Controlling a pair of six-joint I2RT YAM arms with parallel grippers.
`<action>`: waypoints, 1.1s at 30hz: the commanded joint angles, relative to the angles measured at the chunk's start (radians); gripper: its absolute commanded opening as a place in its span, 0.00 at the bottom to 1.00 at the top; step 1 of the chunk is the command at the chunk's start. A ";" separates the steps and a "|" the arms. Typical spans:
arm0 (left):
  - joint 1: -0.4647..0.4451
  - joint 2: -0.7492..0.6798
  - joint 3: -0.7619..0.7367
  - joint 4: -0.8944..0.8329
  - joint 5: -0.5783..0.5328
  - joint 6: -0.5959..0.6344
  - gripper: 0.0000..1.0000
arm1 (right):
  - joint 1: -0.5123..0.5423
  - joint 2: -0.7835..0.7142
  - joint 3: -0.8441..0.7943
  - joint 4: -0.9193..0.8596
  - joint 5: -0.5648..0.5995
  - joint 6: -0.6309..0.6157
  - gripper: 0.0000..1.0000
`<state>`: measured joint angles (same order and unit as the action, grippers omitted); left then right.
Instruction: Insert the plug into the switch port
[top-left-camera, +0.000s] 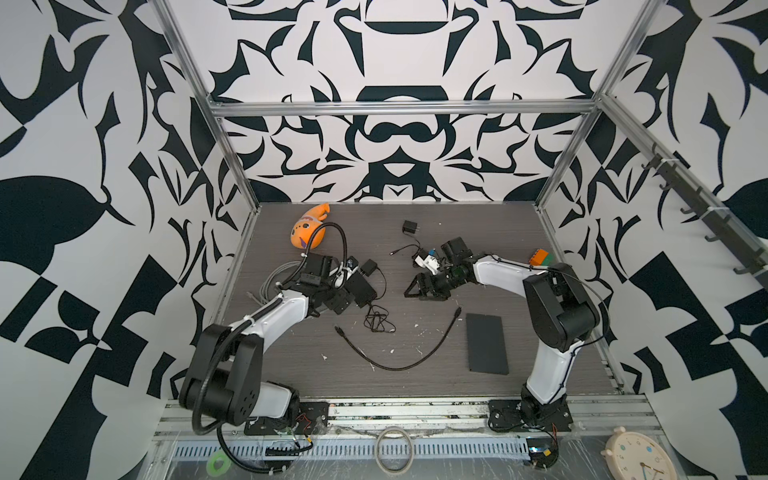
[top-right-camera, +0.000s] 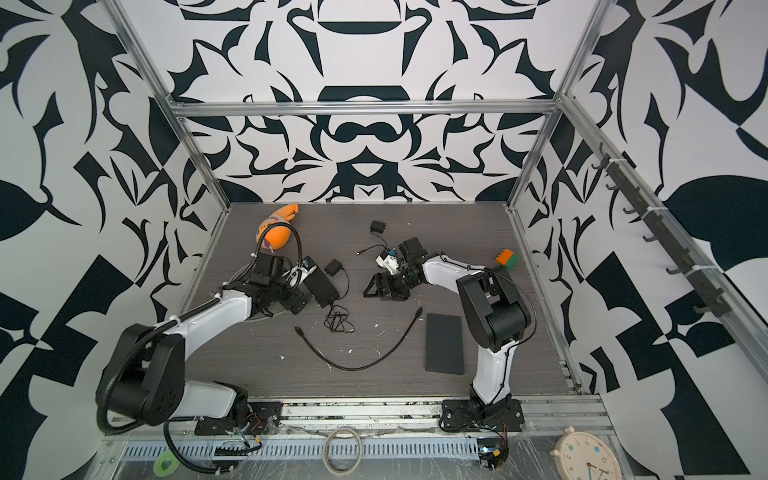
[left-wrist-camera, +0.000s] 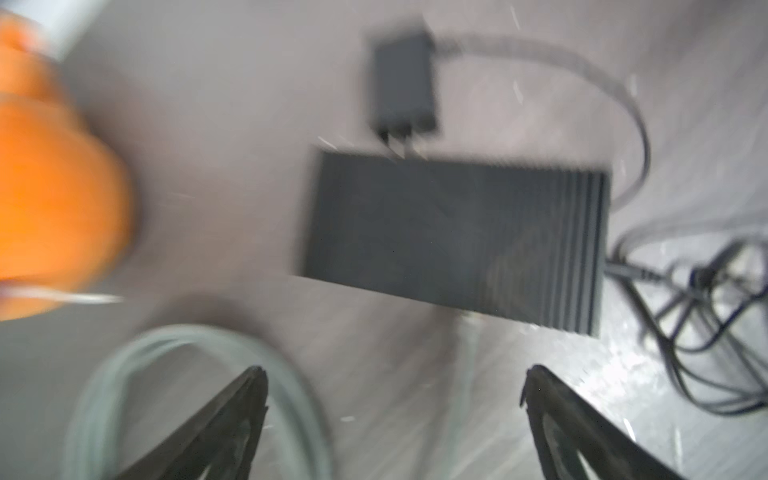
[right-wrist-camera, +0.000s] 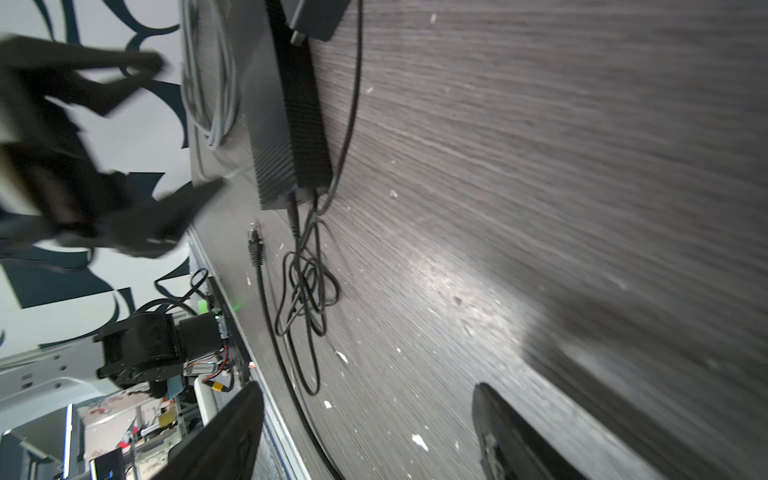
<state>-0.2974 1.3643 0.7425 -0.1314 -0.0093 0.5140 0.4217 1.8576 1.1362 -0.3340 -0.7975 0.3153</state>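
Note:
The black ribbed switch (top-left-camera: 361, 289) (top-right-camera: 320, 286) (left-wrist-camera: 453, 237) (right-wrist-camera: 299, 124) lies left of the table's middle. My left gripper (top-left-camera: 338, 297) (left-wrist-camera: 395, 374) (right-wrist-camera: 191, 124) hovers just beside it, jaws wide open and empty. A grey cable (left-wrist-camera: 187, 353) (top-left-camera: 272, 282) coils by it. One strand runs to the switch's near side, where the plug (left-wrist-camera: 471, 319) is blurred; I cannot tell whether it sits in a port. My right gripper (top-left-camera: 415, 291) (top-right-camera: 374, 291) (right-wrist-camera: 365, 395) is open and empty over bare table at the centre.
A black network cable (top-left-camera: 415, 361), its connector (right-wrist-camera: 254, 245) loose, curves across the front. A black adapter (top-left-camera: 368, 268) and tangled thin wire (top-left-camera: 378, 322) lie beside the switch. Also here: orange fish toy (top-left-camera: 309, 228), second adapter (top-left-camera: 409, 227), flat black slab (top-left-camera: 487, 344), coloured blocks (top-left-camera: 540, 257).

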 joint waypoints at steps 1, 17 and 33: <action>0.021 -0.071 0.036 0.155 0.011 -0.071 1.00 | 0.005 -0.076 0.041 -0.046 0.083 -0.020 0.85; 0.081 0.022 0.274 0.141 0.054 -0.526 0.62 | 0.006 -0.443 -0.199 -0.180 0.684 0.136 0.68; -0.638 0.291 0.318 0.118 -0.182 -0.696 0.52 | -0.100 -0.431 -0.194 -0.258 0.757 0.133 0.54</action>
<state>-0.8497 1.5604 0.9924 0.0067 -0.0826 -0.1333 0.3519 1.4075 0.8894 -0.5686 -0.0910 0.4603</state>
